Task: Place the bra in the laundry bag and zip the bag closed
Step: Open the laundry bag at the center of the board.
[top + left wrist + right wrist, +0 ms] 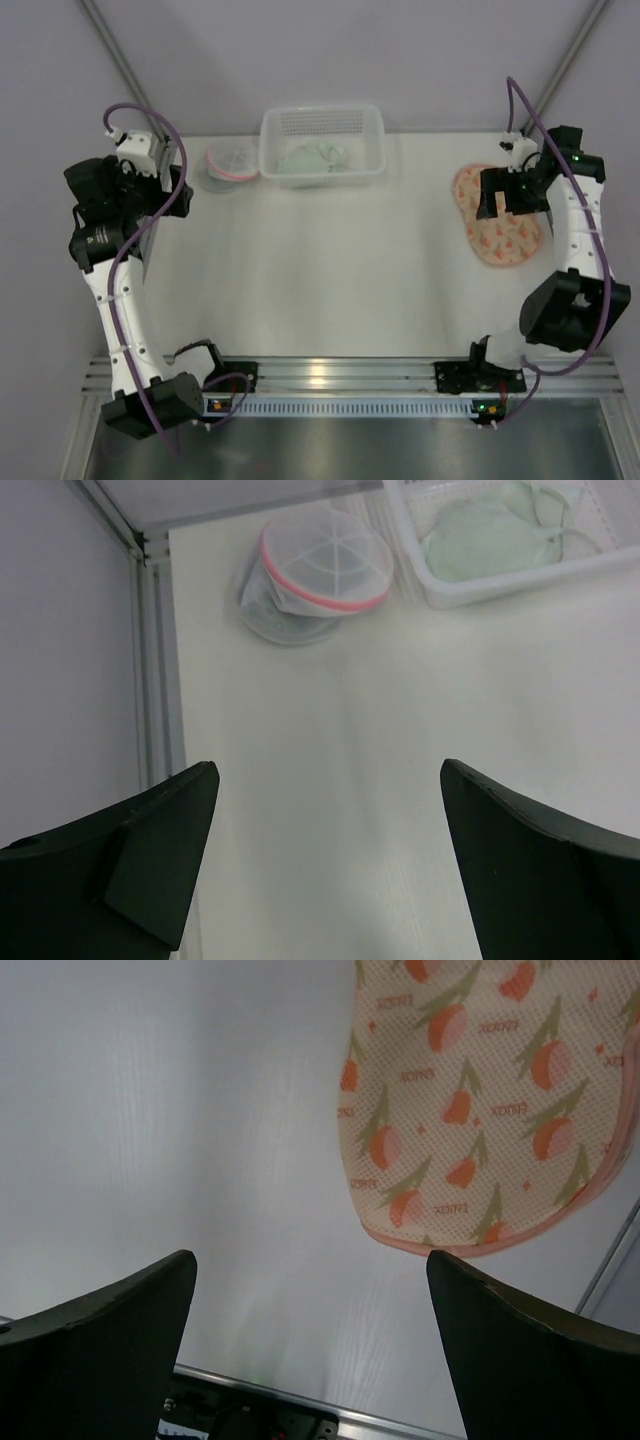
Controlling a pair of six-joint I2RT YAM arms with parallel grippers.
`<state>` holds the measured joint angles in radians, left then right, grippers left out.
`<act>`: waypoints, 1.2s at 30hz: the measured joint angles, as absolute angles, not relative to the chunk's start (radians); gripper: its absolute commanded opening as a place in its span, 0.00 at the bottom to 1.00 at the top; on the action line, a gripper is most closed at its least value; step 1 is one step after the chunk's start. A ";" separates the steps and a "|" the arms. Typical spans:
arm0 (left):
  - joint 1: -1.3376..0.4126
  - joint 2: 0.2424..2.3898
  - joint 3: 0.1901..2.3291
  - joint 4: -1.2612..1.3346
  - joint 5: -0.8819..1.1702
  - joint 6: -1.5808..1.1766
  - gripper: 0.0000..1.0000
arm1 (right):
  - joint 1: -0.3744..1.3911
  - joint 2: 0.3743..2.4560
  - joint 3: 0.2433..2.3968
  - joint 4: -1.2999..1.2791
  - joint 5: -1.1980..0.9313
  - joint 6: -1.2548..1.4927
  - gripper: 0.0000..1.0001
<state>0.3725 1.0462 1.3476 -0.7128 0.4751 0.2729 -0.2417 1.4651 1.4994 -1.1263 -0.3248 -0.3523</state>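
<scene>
A pale green bra lies inside the white basket. A round white mesh laundry bag with a pink zip sits at the far left of the table, with something grey showing under its mesh. A flat peach mesh bag with a tulip print lies at the right. My left gripper is open and empty over bare table, short of the white bag. My right gripper hangs open over the tulip bag's near-left edge, holding nothing.
The white basket stands at the back centre, right of the round bag. A metal frame rail runs along the table's left edge, close to my left fingers. The table's front rail shows below my right gripper.
</scene>
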 measured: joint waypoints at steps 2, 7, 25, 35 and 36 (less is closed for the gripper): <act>0.373 1.059 1.361 -0.781 0.483 0.278 0.95 | -0.274 1.563 1.514 -1.135 -0.300 -0.360 0.99; 0.373 1.099 1.365 -0.896 0.530 0.287 0.93 | -0.391 1.730 1.579 -1.164 -0.284 -0.385 0.77; 0.373 1.156 1.363 -0.948 0.590 0.189 0.90 | -0.477 2.143 1.975 -1.220 -0.189 -0.451 0.51; 0.366 1.192 1.363 -0.948 0.610 0.153 0.89 | -0.480 2.151 1.896 -1.171 -0.144 -0.471 0.43; 0.364 1.192 1.363 -0.948 0.610 0.151 0.90 | -0.480 2.155 1.896 -1.166 -0.141 -0.471 0.43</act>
<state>0.3645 1.1923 1.3632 -0.9482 0.6102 0.1513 -0.4801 2.1551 1.8957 -1.1656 -0.1406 -0.4713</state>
